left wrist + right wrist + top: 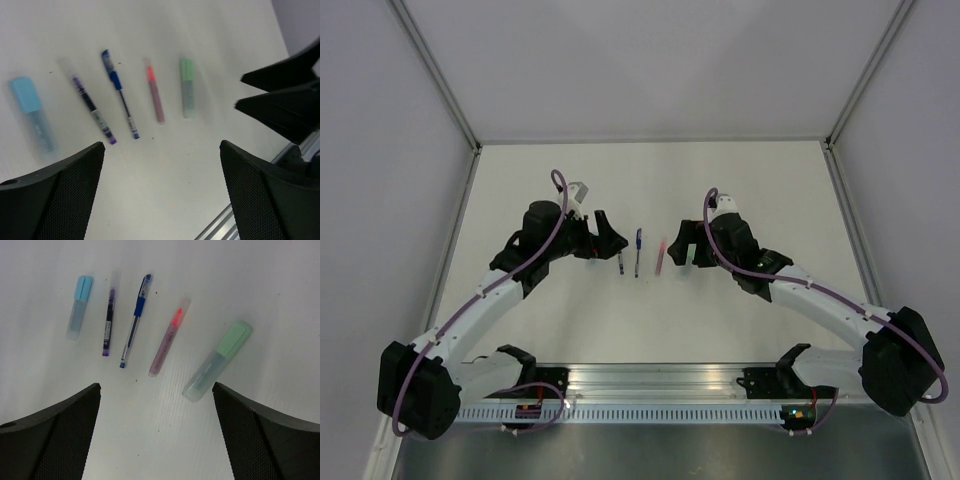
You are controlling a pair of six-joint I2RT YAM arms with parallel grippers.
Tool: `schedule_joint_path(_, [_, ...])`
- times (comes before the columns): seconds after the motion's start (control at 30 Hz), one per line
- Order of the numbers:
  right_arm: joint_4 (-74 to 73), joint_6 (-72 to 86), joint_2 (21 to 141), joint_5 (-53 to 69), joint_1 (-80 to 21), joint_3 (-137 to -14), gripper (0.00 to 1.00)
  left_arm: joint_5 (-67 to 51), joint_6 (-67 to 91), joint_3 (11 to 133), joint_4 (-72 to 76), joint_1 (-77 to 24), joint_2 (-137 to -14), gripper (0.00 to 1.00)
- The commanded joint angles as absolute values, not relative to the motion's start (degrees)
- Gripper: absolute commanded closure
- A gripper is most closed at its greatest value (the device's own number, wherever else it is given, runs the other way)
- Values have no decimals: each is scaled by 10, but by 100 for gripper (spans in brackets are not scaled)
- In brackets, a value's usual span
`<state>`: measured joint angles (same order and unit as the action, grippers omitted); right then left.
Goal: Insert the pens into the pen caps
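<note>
Both my left jaws and my right jaws stand released and wide apart, with nothing between them. They hang above the white counter point(260, 285), facing each other across a row of five pens that all lie flat on it.

From my right wrist I see the row, left to right: a pale blue marker point(80, 307), a dark purple pen point(109, 315), a blue pen point(135, 320), a pink pen point(170, 337) and a pale green marker point(217, 361). They lie side by side, none touching another, fanned slightly so their near ends sit closer together than their far ends. The blue marker's brighter blue cap and the green marker's green cap sit on their far ends. A clear cap covers the pink pen's far tip and another the purple pen's.

From above, the three thin pens lie between my two jaws; the markers I cannot make out there.
</note>
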<state>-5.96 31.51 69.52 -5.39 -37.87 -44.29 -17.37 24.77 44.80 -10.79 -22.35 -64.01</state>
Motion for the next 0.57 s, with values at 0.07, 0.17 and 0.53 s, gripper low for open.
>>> schedule_joint_path(0.07, [-34, 344, 679, -51, -374, -438, 2, -236, 251, 397, -34, -248, -630, 0])
schedule_joint_path(0.17, [-35, 338, 672, -88, -374, -430, 2, -237, 243, 373, -4, -248, -621, 0])
schedule_joint_path(0.53, [-5, 329, 650, -69, -374, -408, 2, -313, 250, 338, 66, -249, -555, 0])
